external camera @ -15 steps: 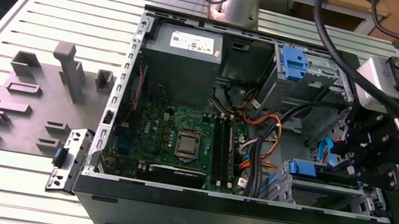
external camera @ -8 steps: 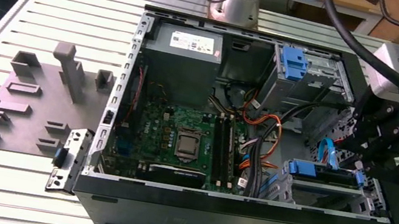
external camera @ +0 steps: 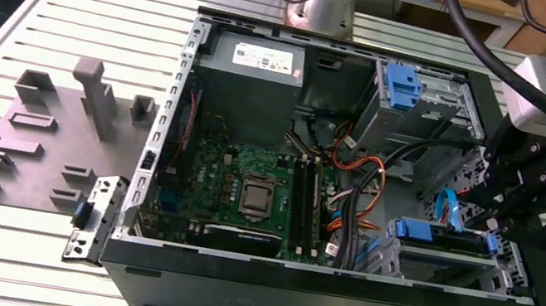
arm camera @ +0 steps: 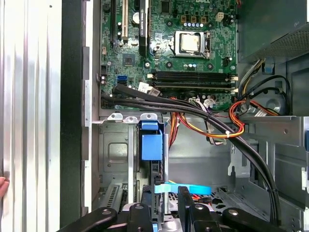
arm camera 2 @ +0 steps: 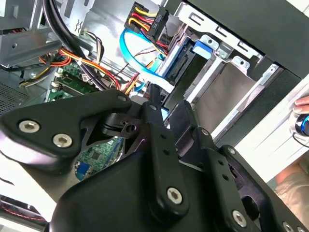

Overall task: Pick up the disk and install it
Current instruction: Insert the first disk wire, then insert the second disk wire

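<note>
The disk, a dark slab with a blue carrier rail, sits edge-up in the lower drive bay at the front corner of the open computer case, on the exterior view's right. Its blue carrier tab points toward the motherboard. My black gripper hangs right over the bay. In both wrist views the two fingers stand close together on either side of the disk's near end, so the gripper looks shut on it.
A light-blue flat cable crosses just beside the fingers, and black and orange cable bundles run beside the bay. Another blue carrier sits in the upper bay. A grey fixture plate lies on the slatted table. A hand rests nearby.
</note>
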Motion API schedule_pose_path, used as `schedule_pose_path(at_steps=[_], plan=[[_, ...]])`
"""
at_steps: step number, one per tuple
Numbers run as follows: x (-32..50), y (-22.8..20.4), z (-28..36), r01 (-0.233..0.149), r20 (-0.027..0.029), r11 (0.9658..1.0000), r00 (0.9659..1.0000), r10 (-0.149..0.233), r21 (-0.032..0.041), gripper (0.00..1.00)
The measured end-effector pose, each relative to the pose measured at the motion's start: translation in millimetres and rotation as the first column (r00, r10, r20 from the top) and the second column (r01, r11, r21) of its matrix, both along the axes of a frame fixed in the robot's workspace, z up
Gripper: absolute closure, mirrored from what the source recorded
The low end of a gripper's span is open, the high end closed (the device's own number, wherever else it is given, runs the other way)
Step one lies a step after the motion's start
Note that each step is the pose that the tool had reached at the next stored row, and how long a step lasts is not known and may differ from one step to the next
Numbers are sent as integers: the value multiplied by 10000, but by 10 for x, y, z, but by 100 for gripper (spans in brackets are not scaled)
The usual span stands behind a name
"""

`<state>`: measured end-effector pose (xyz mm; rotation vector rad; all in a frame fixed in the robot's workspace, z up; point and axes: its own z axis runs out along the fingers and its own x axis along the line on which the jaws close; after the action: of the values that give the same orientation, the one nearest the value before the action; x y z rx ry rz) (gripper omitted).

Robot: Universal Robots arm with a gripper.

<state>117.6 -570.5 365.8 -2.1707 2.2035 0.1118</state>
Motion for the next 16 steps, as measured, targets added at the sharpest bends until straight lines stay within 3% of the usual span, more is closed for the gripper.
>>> schedule_pose_path(at_steps=[16], plan=[[44, 0, -1, 1, 0, 10000, 10000, -1, 8, 65]])
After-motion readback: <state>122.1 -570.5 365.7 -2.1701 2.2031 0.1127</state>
